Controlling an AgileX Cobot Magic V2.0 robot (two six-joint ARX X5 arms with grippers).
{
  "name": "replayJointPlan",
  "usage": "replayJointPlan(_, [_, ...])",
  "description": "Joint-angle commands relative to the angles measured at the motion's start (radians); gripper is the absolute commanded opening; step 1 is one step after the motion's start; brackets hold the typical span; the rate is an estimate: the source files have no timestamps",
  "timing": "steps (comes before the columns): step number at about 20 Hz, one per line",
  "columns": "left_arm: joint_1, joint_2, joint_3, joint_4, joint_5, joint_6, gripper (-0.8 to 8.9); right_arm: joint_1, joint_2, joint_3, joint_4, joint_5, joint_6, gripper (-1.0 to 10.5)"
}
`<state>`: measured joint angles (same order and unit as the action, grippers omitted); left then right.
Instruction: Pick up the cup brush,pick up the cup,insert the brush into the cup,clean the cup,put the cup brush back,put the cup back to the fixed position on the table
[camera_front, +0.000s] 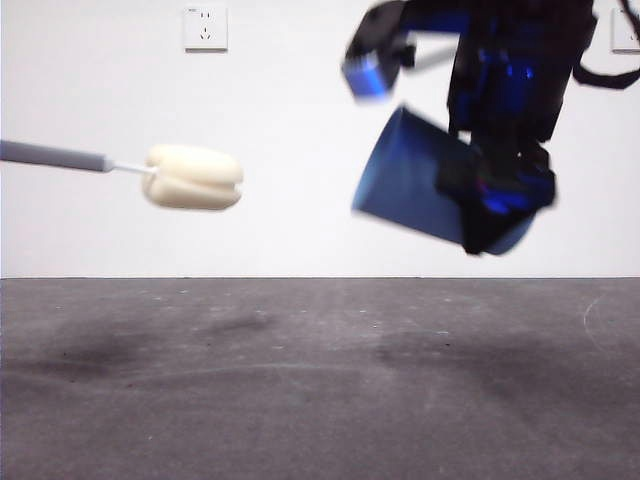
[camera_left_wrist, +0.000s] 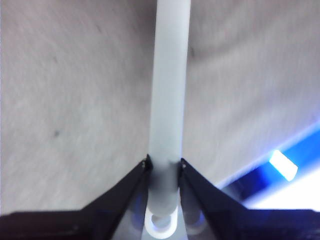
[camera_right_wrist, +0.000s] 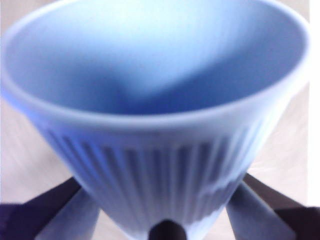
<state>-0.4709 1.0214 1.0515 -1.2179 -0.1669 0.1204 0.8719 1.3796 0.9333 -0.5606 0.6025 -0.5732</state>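
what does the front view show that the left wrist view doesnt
Only the front view shows the cup brush's cream sponge head, the tilted blue cup held off the table by the right gripper, with a gap between sponge and cup mouth. Only the left wrist view shows the left gripper clamped on the handle near its looped end. Both show the cup brush handle.

We are looking at a plain white wall (camera_front: 280, 150) filling the upper half. A white socket plate (camera_front: 205, 27) is sitting at eleven o'clock, another socket plate (camera_front: 626, 30) is peeking in at two o'clock, cut by the edge. Soft, even light is falling throughout, leaving faint dark patches along the bottom.
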Motion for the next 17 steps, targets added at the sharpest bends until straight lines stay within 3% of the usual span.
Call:
replayJointPlan(1, [0.038, 0.003, -0.016, 0.121, 0.085, -0.064, -0.08, 0.0, -0.086, 0.001, 0.008, -0.105, 0.436, -0.1])
replayJointPlan(3, [0.043, 0.01, -0.063, 0.243, 0.107, -0.14, -0.08, 0.0, -0.174, 0.001, 0.03, -0.175, 0.586, -0.1])
replayJointPlan(7, [0.046, 0.093, -0.134, 0.446, 0.121, -0.328, -0.08, 0.001, -0.336, 0.001, 0.1, -0.265, 0.708, -0.1])
replayJointPlan(11, [0.029, 0.225, -0.134, 0.607, 0.123, -0.469, -0.08, 0.001, -0.443, 0.001, 0.109, -0.265, 0.716, -0.1])
replayJointPlan(17, [0.006, 0.417, -0.134, 0.672, 0.111, -0.542, -0.08, 0.001, -0.496, 0.001, 0.106, -0.265, 0.715, -0.1])
